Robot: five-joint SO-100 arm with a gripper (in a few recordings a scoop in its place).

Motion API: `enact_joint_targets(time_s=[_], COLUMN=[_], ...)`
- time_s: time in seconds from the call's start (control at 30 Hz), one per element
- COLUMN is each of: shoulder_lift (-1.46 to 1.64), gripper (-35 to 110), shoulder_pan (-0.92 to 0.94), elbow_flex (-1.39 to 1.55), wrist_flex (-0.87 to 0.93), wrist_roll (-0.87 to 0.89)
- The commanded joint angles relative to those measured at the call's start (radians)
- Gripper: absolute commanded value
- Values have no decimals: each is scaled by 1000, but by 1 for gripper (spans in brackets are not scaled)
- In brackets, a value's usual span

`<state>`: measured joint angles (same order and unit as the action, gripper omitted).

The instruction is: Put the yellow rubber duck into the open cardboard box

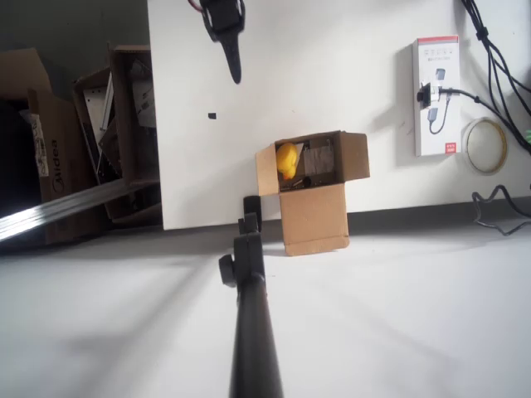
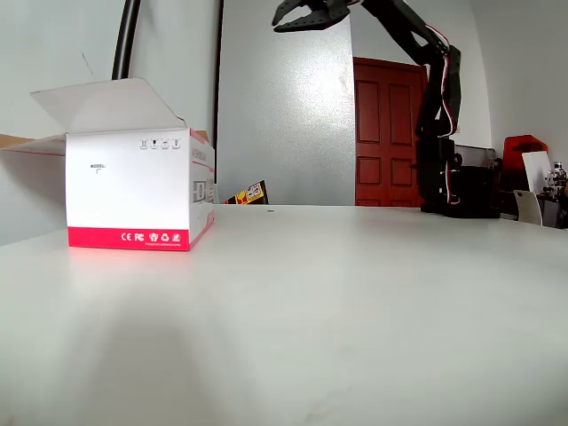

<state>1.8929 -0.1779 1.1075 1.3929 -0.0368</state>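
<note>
Already the yellow rubber duck [image 1: 286, 160] sits inside the open cardboard box [image 1: 314, 217], at its left wall in the overhead view, well apart from the gripper [image 2: 310, 18], whose empty jaws hang spread high above the white tabletop [image 2: 355, 302].

white table [image 2: 355, 311], red door [image 2: 386, 133]

The yellow rubber duck [image 1: 287, 160] lies inside the open cardboard box [image 1: 314, 217] at the white table's [image 1: 332, 66] near edge.
</note>
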Motion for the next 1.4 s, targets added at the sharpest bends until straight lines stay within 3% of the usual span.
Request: enact_joint_targets(time_s=[0.0, 0.67, 1.37], shoulder_lift=[150, 1002, 1333], gripper=[0, 0, -1], shoulder_pan=[54, 150, 149], elbow_flex=[54, 933, 1378], wrist_flex=[3, -94, -160], wrist_roll=[3, -48, -150])
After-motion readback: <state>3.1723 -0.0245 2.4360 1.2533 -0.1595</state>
